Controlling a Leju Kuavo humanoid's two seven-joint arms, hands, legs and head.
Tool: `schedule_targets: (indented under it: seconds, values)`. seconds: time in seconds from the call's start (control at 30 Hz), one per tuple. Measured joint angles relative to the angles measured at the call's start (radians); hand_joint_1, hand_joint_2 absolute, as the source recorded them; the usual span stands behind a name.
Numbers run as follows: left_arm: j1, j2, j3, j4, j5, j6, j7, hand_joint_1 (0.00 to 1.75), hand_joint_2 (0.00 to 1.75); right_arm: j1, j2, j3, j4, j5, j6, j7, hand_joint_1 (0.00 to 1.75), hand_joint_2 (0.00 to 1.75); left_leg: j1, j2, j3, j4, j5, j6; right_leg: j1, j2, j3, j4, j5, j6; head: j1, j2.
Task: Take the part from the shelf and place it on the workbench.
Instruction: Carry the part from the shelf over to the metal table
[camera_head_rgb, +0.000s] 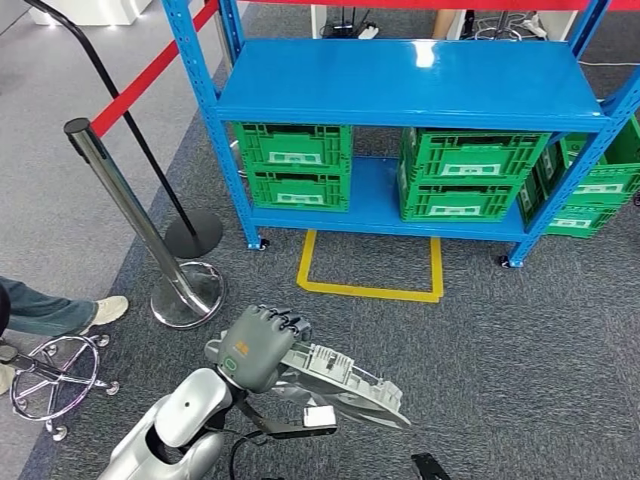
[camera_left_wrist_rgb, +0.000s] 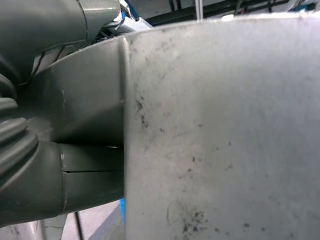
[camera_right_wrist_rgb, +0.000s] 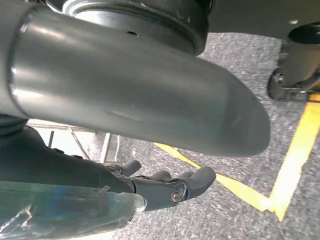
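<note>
Already from the head view I have the part gripped in my left hand, its long axis running toward four o'clock, with the shelf at twelve. At the left wrist its pale face sits tight against the thumb; at the right wrist, my right hand hangs with curled fingers, holding nothing.

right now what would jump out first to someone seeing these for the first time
Probably the bright blue shelf across the top of the head view, with green crates stacked on its lower level. Next, low in the picture, the robot's left hand holds a long grey part above the carpet. A yellow floor marking lies just in front of the shelf.
</note>
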Motion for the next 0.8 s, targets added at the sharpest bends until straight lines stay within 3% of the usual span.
schedule_targets:
  seconds: [0.03, 0.1, 0.17, 0.23, 0.3, 0.33, 0.4, 0.43, 0.47, 0.5, 0.53, 0.6, 0.67, 0.7, 0.73, 0.8]
  values:
    - [0.002, 0.001, 0.002, 0.0, -0.001, 0.0, 0.0, 1.57, 1.75, 0.0, 0.0, 0.001, 0.0, 0.0, 0.0, 0.0, 0.0, 0.0, 0.0, 0.0, 0.018, 0.001, 0.019, 0.004, 0.003, -0.001, -0.013, 0.001, 0.01, 0.0, 0.0, 0.0]
    - [0.004, 0.002, 0.005, -0.001, -0.002, 0.0, 0.0, 1.57, 1.75, -0.001, 0.0, 0.002, 0.0, 0.0, 0.0, 0.0, 0.0, 0.0, -0.004, -0.001, 0.099, -0.096, 0.073, 0.019, 0.007, -0.001, -0.035, 0.001, 0.03, 0.0, 0.0, 0.0]
    - [0.004, 0.002, 0.008, -0.004, -0.003, 0.0, 0.0, 1.57, 1.75, -0.002, 0.002, 0.003, 0.0, 0.0, 0.0, 0.0, 0.0, 0.0, -0.011, -0.001, 0.198, -0.245, 0.078, 0.034, 0.01, 0.0, -0.05, 0.001, 0.049, 0.004, 0.001, 0.0]
    - [0.004, 0.002, 0.009, -0.006, -0.004, 0.0, 0.0, 1.57, 1.75, -0.002, 0.004, 0.005, 0.0, 0.0, 0.0, 0.0, 0.0, 0.0, -0.017, -0.001, 0.237, -0.32, 0.068, 0.041, 0.008, -0.001, -0.058, -0.005, 0.07, 0.014, 0.0, 0.0]
    - [0.004, 0.002, 0.01, -0.006, -0.004, 0.0, 0.0, 1.57, 1.75, 0.001, 0.004, 0.006, 0.001, 0.0, 0.0, -0.001, 0.0, 0.0, -0.016, 0.0, 0.224, -0.329, 0.088, 0.047, 0.006, 0.0, -0.067, -0.01, 0.078, 0.027, -0.003, 0.0]
    - [0.004, 0.002, 0.01, -0.006, -0.005, 0.0, 0.0, 1.57, 1.75, 0.002, 0.004, 0.006, 0.001, 0.001, 0.0, -0.003, 0.0, 0.0, -0.013, 0.0, 0.214, -0.332, 0.1, 0.052, 0.006, 0.001, -0.076, 0.002, 0.058, 0.033, -0.002, 0.0]
    - [0.005, 0.002, 0.01, -0.006, -0.005, -0.001, 0.0, 1.57, 1.75, 0.004, 0.004, 0.007, 0.002, 0.001, 0.0, -0.003, 0.0, 0.0, -0.009, 0.002, 0.19, -0.334, 0.125, 0.061, 0.004, 0.003, -0.107, 0.091, -0.033, 0.045, 0.001, 0.0]
    - [0.005, 0.002, 0.01, -0.006, -0.006, -0.001, 0.0, 1.57, 1.75, 0.004, 0.004, 0.007, 0.002, 0.0, 0.0, -0.001, 0.0, 0.0, -0.009, 0.002, 0.176, -0.334, 0.136, 0.063, 0.003, 0.003, -0.125, 0.161, -0.081, 0.049, 0.003, 0.0]
    - [0.006, 0.002, 0.01, -0.006, -0.006, -0.001, 0.0, 1.57, 1.75, 0.004, 0.004, 0.008, 0.002, 0.0, 0.0, 0.0, 0.0, 0.0, -0.009, 0.002, 0.162, -0.333, 0.148, 0.063, 0.001, 0.003, -0.137, 0.23, -0.112, 0.054, 0.003, 0.0]
    - [0.007, 0.002, 0.01, -0.006, -0.006, -0.001, 0.0, 1.57, 1.75, 0.004, 0.004, 0.008, 0.002, 0.0, 0.0, 0.0, 0.0, 0.0, -0.008, 0.002, 0.147, -0.333, 0.16, 0.061, 0.0, 0.003, -0.139, 0.277, -0.117, 0.057, 0.003, 0.0]
    - [0.008, 0.002, 0.01, -0.006, -0.006, -0.001, 0.0, 1.57, 1.75, 0.003, 0.004, 0.008, 0.002, 0.0, 0.0, 0.0, 0.0, 0.0, -0.007, 0.002, 0.131, -0.331, 0.171, 0.058, -0.002, 0.003, -0.124, 0.29, -0.1, 0.061, 0.003, 0.0]
    - [0.009, 0.002, 0.01, -0.006, -0.006, -0.001, 0.0, 1.57, 1.75, 0.002, 0.004, 0.008, 0.002, 0.001, 0.0, 0.0, 0.0, 0.0, -0.002, 0.001, 0.101, -0.323, 0.191, 0.049, -0.009, 0.003, -0.042, 0.206, -0.045, 0.071, 0.003, 0.0]
    - [0.009, 0.002, 0.011, -0.007, -0.006, -0.001, 0.0, 1.57, 1.75, 0.0, 0.007, 0.008, 0.001, 0.001, 0.0, 0.0, 0.0, 0.0, 0.0, 0.001, 0.076, -0.31, 0.205, 0.038, -0.009, 0.005, 0.059, 0.065, -0.05, 0.076, 0.006, 0.0]
    - [0.01, 0.002, 0.011, -0.007, -0.006, -0.001, 0.0, 1.57, 1.75, -0.001, 0.008, 0.008, 0.001, 0.001, 0.0, 0.0, 0.0, 0.0, -0.001, 0.0, 0.068, -0.304, 0.212, 0.033, -0.009, 0.007, 0.086, 0.02, -0.065, 0.074, 0.007, 0.0]
    - [0.01, 0.003, 0.012, -0.007, -0.006, -0.001, 0.0, 1.57, 1.75, -0.002, 0.009, 0.008, 0.001, 0.002, 0.0, 0.0, 0.0, 0.0, -0.002, 0.0, 0.062, -0.301, 0.22, 0.029, -0.006, 0.009, 0.096, 0.001, -0.075, 0.066, 0.007, 0.0]
    - [0.011, 0.003, 0.012, -0.007, -0.006, 0.0, 0.0, 1.57, 1.75, -0.002, 0.009, 0.008, 0.002, 0.002, 0.0, -0.002, 0.0, 0.0, -0.002, 0.0, 0.053, -0.297, 0.226, 0.021, -0.006, 0.009, 0.08, 0.004, -0.066, 0.046, 0.005, 0.0]
